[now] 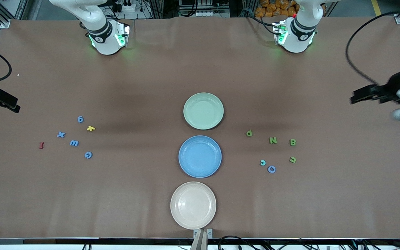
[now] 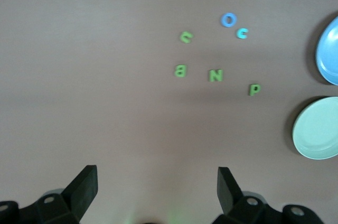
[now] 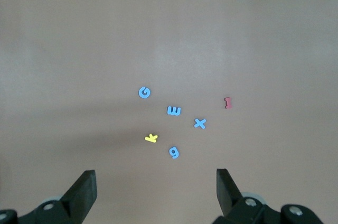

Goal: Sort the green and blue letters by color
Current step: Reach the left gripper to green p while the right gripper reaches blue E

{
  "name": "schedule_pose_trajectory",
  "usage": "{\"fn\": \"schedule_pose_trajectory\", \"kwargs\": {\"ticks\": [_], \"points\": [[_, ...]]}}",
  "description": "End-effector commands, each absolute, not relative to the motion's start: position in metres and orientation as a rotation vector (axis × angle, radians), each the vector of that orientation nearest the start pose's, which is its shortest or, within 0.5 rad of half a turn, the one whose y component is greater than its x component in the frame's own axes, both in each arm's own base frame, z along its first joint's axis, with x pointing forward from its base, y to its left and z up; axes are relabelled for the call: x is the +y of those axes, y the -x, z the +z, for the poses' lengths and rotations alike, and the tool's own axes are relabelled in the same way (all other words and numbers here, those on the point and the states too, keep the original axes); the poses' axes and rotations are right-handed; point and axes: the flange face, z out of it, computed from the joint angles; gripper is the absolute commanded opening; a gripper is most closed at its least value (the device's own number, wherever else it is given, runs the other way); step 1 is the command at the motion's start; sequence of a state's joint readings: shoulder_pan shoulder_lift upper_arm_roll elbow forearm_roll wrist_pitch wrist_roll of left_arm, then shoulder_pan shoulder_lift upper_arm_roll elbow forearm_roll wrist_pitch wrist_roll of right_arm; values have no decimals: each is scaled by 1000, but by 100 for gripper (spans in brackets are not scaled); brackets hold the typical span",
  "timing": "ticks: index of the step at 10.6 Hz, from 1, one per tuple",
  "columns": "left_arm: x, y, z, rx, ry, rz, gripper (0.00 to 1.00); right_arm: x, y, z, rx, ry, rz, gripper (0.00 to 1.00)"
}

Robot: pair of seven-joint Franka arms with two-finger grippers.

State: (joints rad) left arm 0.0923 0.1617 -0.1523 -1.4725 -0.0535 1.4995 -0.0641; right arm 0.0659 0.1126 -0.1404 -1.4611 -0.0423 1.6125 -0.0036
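My left pincer (image 2: 157,182) and right pincer (image 3: 156,184) gape wide, holding nothing. I should drop squarely over p (image 1: 249,132), at three o'clock from the green plate (image 1: 203,111), pinching low against the bench (image 1: 134,194).

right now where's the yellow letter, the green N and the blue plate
yellow letter (image 1: 90,128), front view, middle of the letter
green N (image 1: 273,140), front view, middle of the letter
blue plate (image 1: 200,156), front view, bare middle of the plate

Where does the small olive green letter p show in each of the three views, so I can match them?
Front view: the small olive green letter p lies toward the left arm's end of the table, beside the round pale green plate.
Left wrist view: p, beside the same plate.
Right wrist view: not in it.
Shared landmark: the green plate.
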Motion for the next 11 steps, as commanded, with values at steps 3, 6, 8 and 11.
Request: {"fn": "schedule_pose_trajectory", "kwargs": {"ticks": [3,6,8,11], "points": [[-154,-622,499,35,3223,224,100,-64,-615,565,169,3157,-47,100],[-223,-627,448,-92,3209,218,100,-82,-609,488,236,3143,-33,100],[-249,-633,413,-155,3217,194,100,-101,-601,441,300,3123,-42,100],[-259,-625,347,-118,3179,89,100,-106,-591,371,385,3056,3,100]]}}
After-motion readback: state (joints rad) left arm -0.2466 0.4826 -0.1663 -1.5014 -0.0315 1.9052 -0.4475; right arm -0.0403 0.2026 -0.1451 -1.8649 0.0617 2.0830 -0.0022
